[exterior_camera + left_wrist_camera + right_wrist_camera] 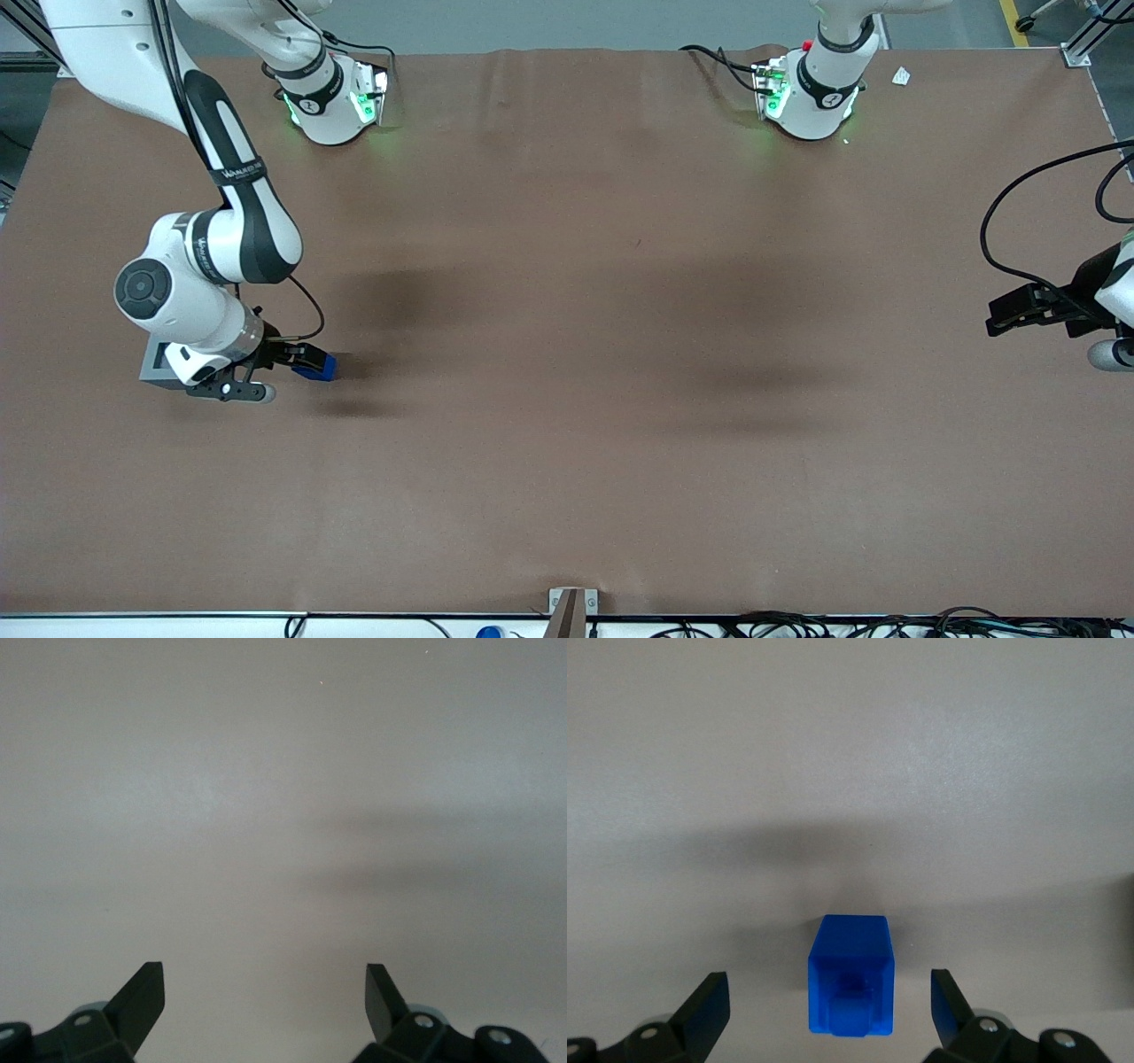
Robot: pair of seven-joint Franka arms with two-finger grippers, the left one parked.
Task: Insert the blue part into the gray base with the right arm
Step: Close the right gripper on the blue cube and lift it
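- Two fingers of the end effector point(828, 1014) spread wide — holding nothing, above blue part point(850, 987) on tabletop point(567, 399).
- Gray base point(158, 361) just beside it, under right arm point(221, 257).

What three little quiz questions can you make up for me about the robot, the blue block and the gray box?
1. True or false: the gripper is already squeezing the blue block.
2. Where does the blue block sit? A) inside the gray box B) on the table below the open fingers C) high in the air
3. Fill in: the gray box is partly hidden under the robot's ____.

Key:
1. False. The fingers stand apart above the block, not touching it.
2. B
3. Wrist
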